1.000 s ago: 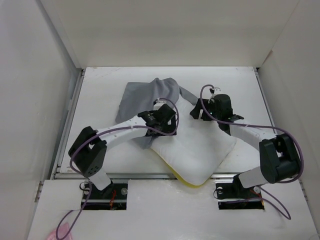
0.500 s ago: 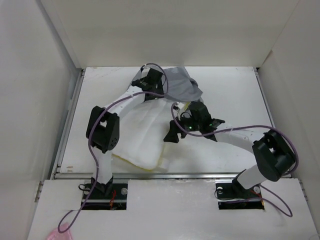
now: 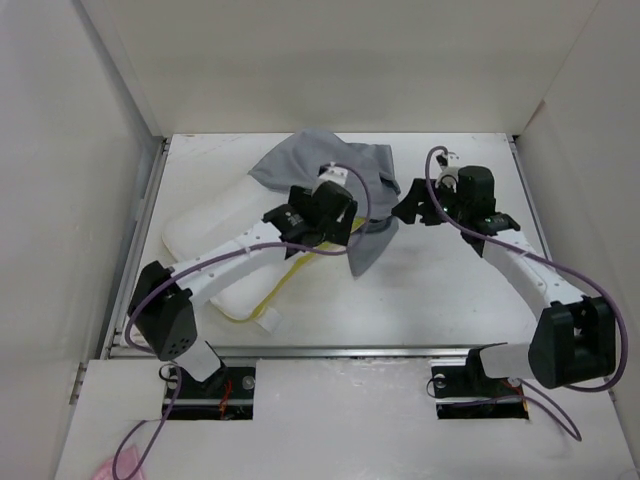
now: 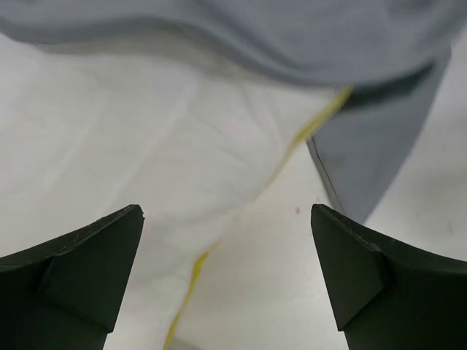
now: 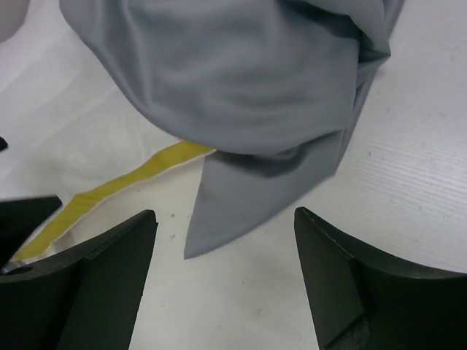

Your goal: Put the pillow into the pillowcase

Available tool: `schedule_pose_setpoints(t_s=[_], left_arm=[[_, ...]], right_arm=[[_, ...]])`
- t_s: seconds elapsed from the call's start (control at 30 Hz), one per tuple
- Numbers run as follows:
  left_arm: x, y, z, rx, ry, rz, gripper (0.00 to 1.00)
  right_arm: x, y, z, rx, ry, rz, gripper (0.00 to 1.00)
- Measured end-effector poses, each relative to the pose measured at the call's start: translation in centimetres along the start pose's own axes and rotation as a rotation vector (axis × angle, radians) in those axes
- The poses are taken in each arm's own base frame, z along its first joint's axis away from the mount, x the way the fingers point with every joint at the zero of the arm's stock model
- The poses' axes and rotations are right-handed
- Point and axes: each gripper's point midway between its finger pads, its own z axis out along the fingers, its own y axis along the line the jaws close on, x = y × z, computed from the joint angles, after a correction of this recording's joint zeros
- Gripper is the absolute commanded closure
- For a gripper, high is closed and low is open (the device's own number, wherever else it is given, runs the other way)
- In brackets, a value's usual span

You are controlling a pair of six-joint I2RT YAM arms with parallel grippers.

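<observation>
The white pillow (image 3: 215,235) lies slantwise on the left of the table, its yellow band (image 3: 272,292) along the near edge. The grey pillowcase (image 3: 335,170) is bunched over the pillow's far right end, with one corner (image 3: 366,255) trailing onto the table. My left gripper (image 3: 338,238) hovers open over that end; in its wrist view the pillow (image 4: 131,131) and pillowcase (image 4: 292,36) lie below the gripper (image 4: 226,211), with nothing held. My right gripper (image 3: 410,210) stands open just right of the cloth, facing the pillowcase (image 5: 241,80) and yellow band (image 5: 124,182), its jaws (image 5: 225,213) empty.
White walls (image 3: 90,150) close in the table on the left, back and right. A metal rail (image 3: 330,350) runs along the near edge by the arm bases. Purple cables loop over both arms. Bare tabletop (image 3: 440,290) shows at the right front.
The pillow has shifted left and its far end now sits under the pillowcase. My left gripper came back from the far edge to the middle. My right gripper moved from the centre toward the right rear.
</observation>
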Motion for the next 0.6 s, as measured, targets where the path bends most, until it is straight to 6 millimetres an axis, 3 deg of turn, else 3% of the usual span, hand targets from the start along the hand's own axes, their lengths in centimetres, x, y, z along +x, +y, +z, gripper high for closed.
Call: schedule_pose_setpoints(t_s=[0.1,0.3,0.47,0.53,0.57,0.6], left_arm=[[3.3,-2.4,-0.1,0.055,0.053,0.108,0.0],[8.4,-3.2,5.4,-0.021,0.204,0.217,0.0],[8.9,-3.3,9.0,-0.141,0.224,0.275,0.03],[8.3,-3.4,9.7,-0.168,0.206,0.28,0.24],[7.7,-3.5,10.0,-0.18,0.195,0.28,0.59],[7.2,-3.4,10.3,-0.194,0.182,0.273,0.86]], right_arm=[[0.8,-1.0,-0.2,0.033,0.033,0.034,0.18],[2.4,-2.2,0.4,0.063,0.094,0.074,0.18],[2.7,-2.4,0.4,0.066,0.102,0.067,0.18],[2.7,-2.5,0.4,0.066,0.102,0.052,0.18],[2.7,-2.6,0.4,0.068,0.102,0.046,0.18],[2.7,-2.7,0.4,0.072,0.102,0.039,0.18]])
